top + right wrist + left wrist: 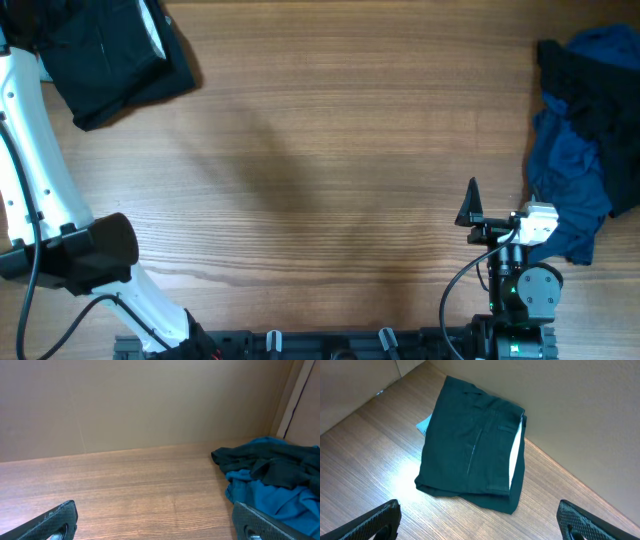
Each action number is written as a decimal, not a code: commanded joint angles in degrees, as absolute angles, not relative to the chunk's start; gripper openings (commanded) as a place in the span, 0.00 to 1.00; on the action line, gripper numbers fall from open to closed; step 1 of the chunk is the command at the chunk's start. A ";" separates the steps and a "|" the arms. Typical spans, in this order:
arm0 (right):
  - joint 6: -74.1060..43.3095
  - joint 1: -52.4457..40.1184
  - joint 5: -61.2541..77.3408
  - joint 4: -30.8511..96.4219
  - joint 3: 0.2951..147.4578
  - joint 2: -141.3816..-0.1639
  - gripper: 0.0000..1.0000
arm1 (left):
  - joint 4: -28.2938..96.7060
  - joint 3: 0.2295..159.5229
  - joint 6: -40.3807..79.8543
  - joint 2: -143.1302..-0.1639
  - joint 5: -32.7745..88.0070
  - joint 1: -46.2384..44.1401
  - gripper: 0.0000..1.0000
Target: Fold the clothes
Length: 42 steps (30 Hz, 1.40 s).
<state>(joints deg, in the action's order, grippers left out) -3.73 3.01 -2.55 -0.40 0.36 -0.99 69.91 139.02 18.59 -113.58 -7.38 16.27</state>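
Note:
The clothes, a pair of black shorts (115, 55), lie folded into a compact rectangle at the table's far left corner. In the left wrist view the shorts (470, 445) show a pale lining along their right fold. My left gripper (479, 527) hovers open high above the table, with nothing between its fingers. The white left arm (30, 130) reaches up the left side of the table. My right gripper (497, 208) stands open over bare wood at the near right, beside the blue pile. It also appears in the right wrist view (155, 527), empty.
A heap of royal-blue and dark garments (580, 130) lies along the right edge; the heap (270, 485) is close to my right finger. A pale blue scrap (422, 425) peeks from under the shorts. Beige walls close off the far side of the wooden table (340, 150).

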 commanded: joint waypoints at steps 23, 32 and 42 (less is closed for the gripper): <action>-3.01 3.25 -1.41 -0.58 0.30 -0.27 1.00 | 69.76 138.76 18.48 -113.58 -6.87 16.25 1.00; -3.03 3.25 -1.41 -0.58 0.30 -0.27 1.00 | 69.76 138.76 18.48 -113.58 -6.87 16.25 1.00; -2.98 3.25 -1.41 -0.56 0.30 -0.27 1.00 | 77.73 138.76 18.48 -113.34 -7.27 16.14 1.00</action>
<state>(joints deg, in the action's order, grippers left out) -3.73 3.01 -2.52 -0.38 0.36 -0.99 76.44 139.02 18.59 -113.58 -7.40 16.27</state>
